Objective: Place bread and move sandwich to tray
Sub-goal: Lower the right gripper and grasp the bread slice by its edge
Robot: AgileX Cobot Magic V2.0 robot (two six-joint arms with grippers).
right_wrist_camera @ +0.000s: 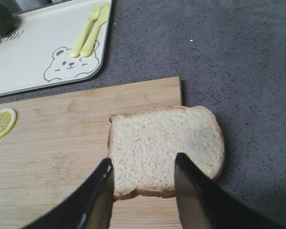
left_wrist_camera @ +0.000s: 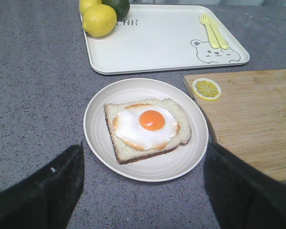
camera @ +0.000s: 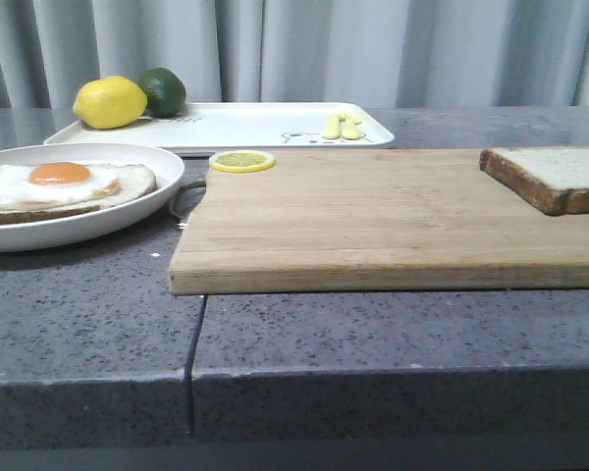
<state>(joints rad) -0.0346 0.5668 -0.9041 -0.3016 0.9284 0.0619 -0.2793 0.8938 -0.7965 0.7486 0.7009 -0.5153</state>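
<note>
The bread [right_wrist_camera: 164,148] lies flat on the right end of the wooden cutting board [right_wrist_camera: 62,157], one side past the board's edge; the front view shows the bread [camera: 555,177] too. My right gripper [right_wrist_camera: 143,162] is open well above the slice, a finger over each side of its near part. The sandwich [left_wrist_camera: 148,126], an egg-topped slice on a round white plate [left_wrist_camera: 97,129], sits left of the board. My left gripper [left_wrist_camera: 144,145] is open, its fingers wide on either side of the plate's near rim. The tray [left_wrist_camera: 157,43] lies behind the plate. Neither gripper appears in the front view.
On the tray's far left corner sit a lemon [left_wrist_camera: 99,20] and a lime [left_wrist_camera: 118,7]; a yellow fork and knife [left_wrist_camera: 213,31] rest at its right by the bear drawing. A lemon slice [left_wrist_camera: 206,88] lies on the board's far-left corner. The grey counter has a seam [camera: 194,343].
</note>
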